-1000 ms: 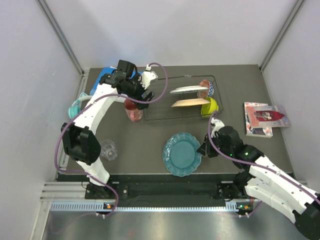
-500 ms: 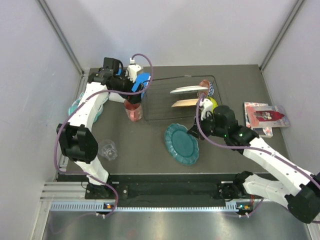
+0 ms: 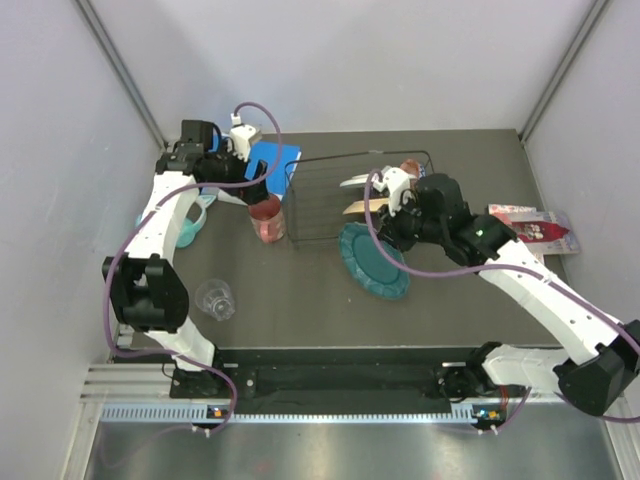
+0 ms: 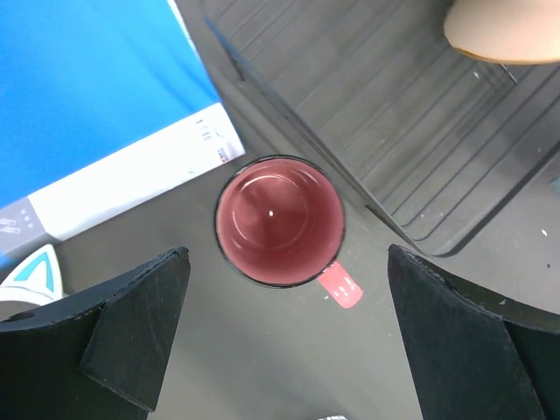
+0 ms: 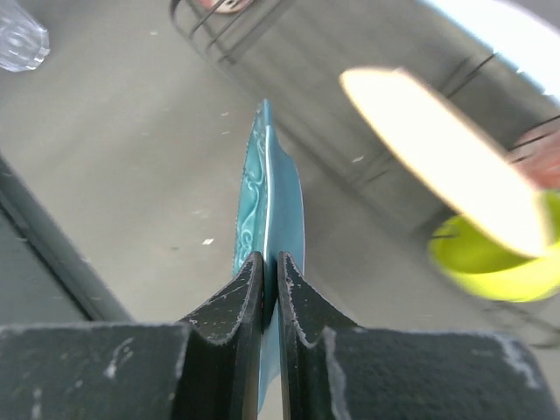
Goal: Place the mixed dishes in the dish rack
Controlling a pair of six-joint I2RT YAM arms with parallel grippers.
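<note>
My right gripper (image 3: 393, 228) (image 5: 270, 258) is shut on the rim of the teal scalloped plate (image 3: 372, 260) (image 5: 273, 188), which it holds tilted on edge off the table, just in front of the dish rack (image 3: 330, 200) (image 5: 289, 52). In the rack stand the white plate (image 3: 358, 182), the peach plate (image 5: 437, 149), the lime bowl (image 5: 499, 254) and the red patterned bowl (image 3: 408, 167). The red mug (image 3: 266, 219) (image 4: 280, 219) stands upright left of the rack. Above it hangs my left gripper (image 3: 252, 187) (image 4: 287, 255), open and holding nothing. The clear glass (image 3: 215, 298) stands near the front left.
A blue book (image 3: 272, 158) (image 4: 87, 105) lies behind the mug, beside the rack's left end. Teal headphones (image 3: 190, 218) sit at the left edge under the left arm. Another book (image 3: 530, 228) lies at the far right.
My right gripper has lifted the teal plate off the table, tipped it onto its edge and carried it back toward the rack. The left arm drew back to the left.
</note>
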